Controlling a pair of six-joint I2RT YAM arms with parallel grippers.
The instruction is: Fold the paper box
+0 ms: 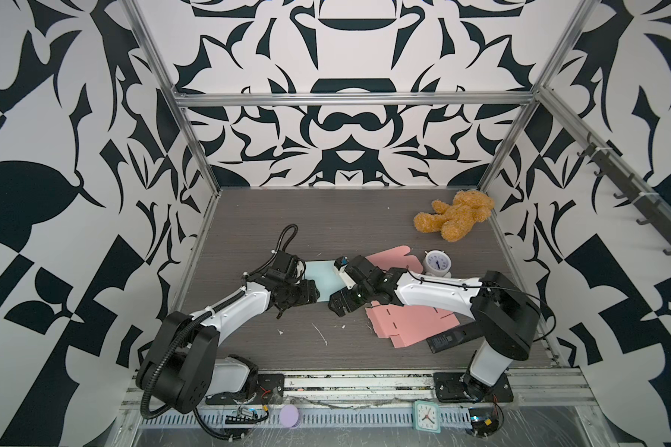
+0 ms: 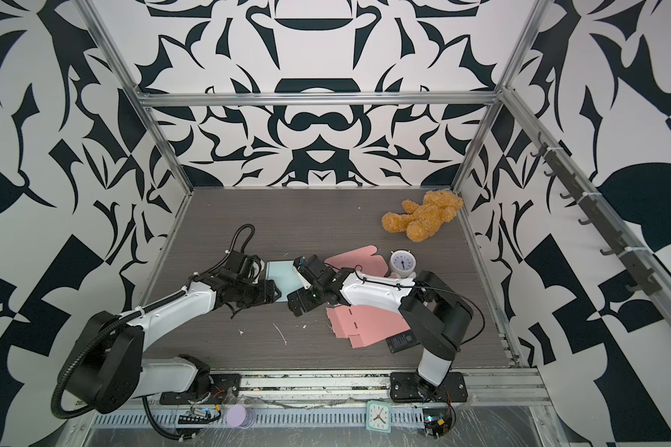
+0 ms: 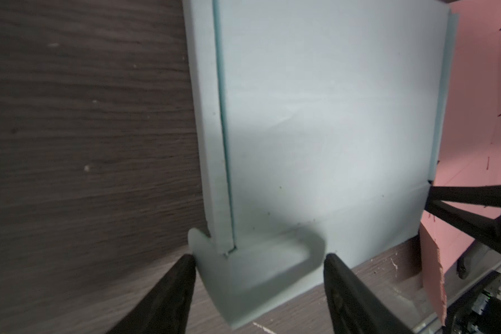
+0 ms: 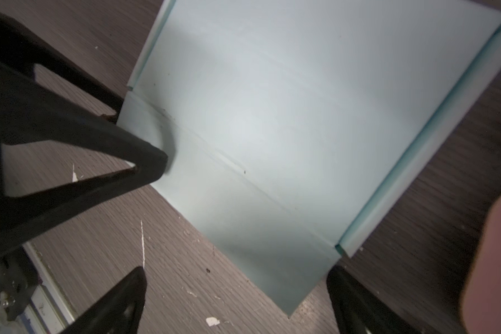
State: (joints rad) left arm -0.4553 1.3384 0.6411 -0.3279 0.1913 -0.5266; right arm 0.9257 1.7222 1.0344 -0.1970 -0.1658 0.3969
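One blue box [image 1: 324, 276] lies mid-table [image 1: 326, 216] between two claws. The left claw [image 3: 259, 260] is spread, with the box's tab between its tips. The right claw [image 4: 236, 274] gapes wide, with a box corner between its tips. Pink card [image 1: 407, 321] shows in two patches. There are two clocks, a round clock [image 1: 438, 265] and a square clock [image 1: 426, 416], and one bear [image 1: 456, 216].

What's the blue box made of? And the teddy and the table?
The blue box looks like thin matte card: flat, with sharp creases and folded edges. The teddy looks like fuzzy golden-brown plush; its surface is curly and tufted. The table looks like dark wood-grain board, maybe laminate, judging by its fine streaks.
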